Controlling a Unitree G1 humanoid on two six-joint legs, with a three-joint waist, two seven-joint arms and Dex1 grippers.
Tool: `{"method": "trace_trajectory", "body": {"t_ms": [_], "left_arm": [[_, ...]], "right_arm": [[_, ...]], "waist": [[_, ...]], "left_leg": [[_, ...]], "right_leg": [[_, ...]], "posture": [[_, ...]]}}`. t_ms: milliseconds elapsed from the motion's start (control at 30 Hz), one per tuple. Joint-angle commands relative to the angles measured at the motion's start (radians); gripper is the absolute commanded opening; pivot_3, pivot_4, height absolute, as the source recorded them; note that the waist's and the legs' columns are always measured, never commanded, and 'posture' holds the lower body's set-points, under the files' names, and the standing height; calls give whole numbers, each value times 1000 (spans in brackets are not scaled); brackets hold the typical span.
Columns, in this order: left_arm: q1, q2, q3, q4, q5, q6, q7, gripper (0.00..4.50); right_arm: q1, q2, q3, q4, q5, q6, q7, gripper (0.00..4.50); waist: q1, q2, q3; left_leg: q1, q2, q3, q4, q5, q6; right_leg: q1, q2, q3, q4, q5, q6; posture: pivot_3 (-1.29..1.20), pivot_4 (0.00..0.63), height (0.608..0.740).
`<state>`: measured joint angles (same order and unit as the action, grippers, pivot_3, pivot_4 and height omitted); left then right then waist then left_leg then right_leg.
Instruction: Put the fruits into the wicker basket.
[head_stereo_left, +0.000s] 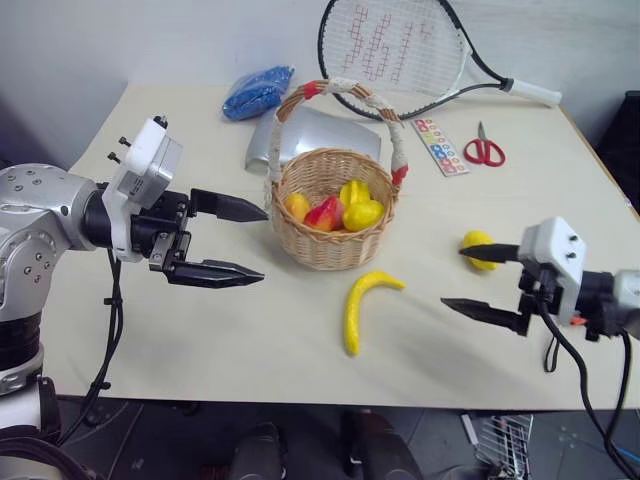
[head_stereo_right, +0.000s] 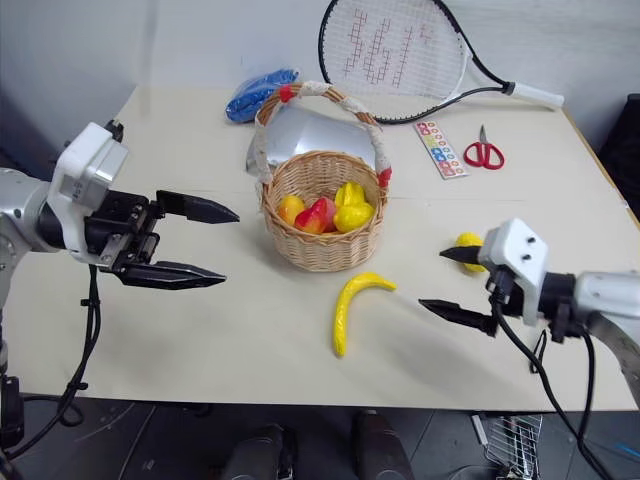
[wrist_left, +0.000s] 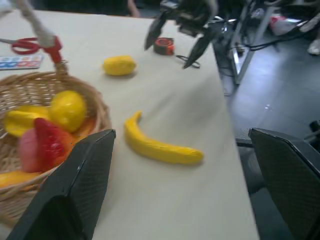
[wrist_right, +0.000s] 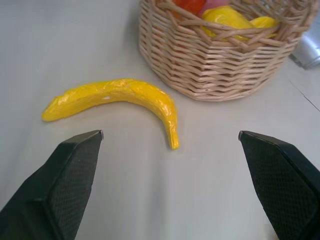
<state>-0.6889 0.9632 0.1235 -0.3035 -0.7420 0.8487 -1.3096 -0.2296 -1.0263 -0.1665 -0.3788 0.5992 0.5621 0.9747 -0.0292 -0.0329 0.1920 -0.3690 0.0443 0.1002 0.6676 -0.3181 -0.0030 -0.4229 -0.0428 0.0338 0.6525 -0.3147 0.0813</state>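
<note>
The wicker basket (head_stereo_left: 330, 250) stands mid-table, its arched handle wrapped in white with red bands. Inside lie several fruits: a red-and-yellow peach-like one (head_stereo_left: 325, 212), yellow ones (head_stereo_left: 362, 213) and an orange one (head_stereo_left: 296, 206). A long yellow banana (head_stereo_left: 362, 305) lies on the table just in front of the basket. A bumpy lemon (head_stereo_left: 478, 248) sits to the right. My left gripper (head_stereo_left: 265, 244) hangs open and empty left of the basket, pointing at it. My right gripper (head_stereo_left: 452, 277) is open and empty, right of the banana, its upper finger beside the lemon. The right wrist view has the banana (wrist_right: 120, 95) just ahead of the open jaws.
A tennis racket (head_stereo_left: 400, 50), red scissors (head_stereo_left: 484, 150), a coloured strip (head_stereo_left: 440, 145), a blue bag (head_stereo_left: 256, 92) and a silver object (head_stereo_left: 320, 135) lie at the back. An orange-and-black tape measure (wrist_left: 164, 46) sits near the right gripper. The table's front edge runs close below the banana.
</note>
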Motion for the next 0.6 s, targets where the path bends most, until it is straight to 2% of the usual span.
{"method": "trace_trajectory", "body": {"t_ms": [33, 200, 367, 500, 600], "left_arm": [[-24, -13, -17, -7, 5, -40, 15, 4481], [-81, -41, -15, -1, -39, -15, 36, 4481], [-76, -32, -37, -10, -18, -29, 41, 4481], [-76, -34, -46, -7, -16, -37, 43, 4481], [-53, -16, -55, -18, -16, -38, 21, 4500]], "right_arm": [[-109, 58, 116, 80, -64, -18, 15, 4500], [-283, 195, 295, 265, -159, -2, 42, 4500], [-325, 241, 411, 392, -297, -64, 65, 4500], [-341, 295, 438, 480, -364, -137, 60, 4500], [-324, 331, 436, 503, -381, -166, 57, 3907]], "waist": [[0, 0, 0], [0, 0, 0], [0, 0, 0], [-2, 0, 0], [-6, 0, 0]], "left_leg": [[0, 0, 0, 0, 0, 0], [-7, 2, -1, 0, 4, -7], [-7, 2, 1, -1, 4, -7], [-7, 2, 2, 1, 3, -7], [-4, 2, 3, 2, 4, -7]], "right_leg": [[0, 0, 0, 1, 0, 0], [-7, 2, 0, 1, 0, -1], [-9, 1, 0, 1, -1, -1], [-8, 0, 0, 2, -1, -1], [-6, 1, 1, 5, -1, -1]], "posture": [[0, 150, 740], [0, 150, 740], [0, 150, 740], [0, 150, 740], [0, 150, 740]]}}
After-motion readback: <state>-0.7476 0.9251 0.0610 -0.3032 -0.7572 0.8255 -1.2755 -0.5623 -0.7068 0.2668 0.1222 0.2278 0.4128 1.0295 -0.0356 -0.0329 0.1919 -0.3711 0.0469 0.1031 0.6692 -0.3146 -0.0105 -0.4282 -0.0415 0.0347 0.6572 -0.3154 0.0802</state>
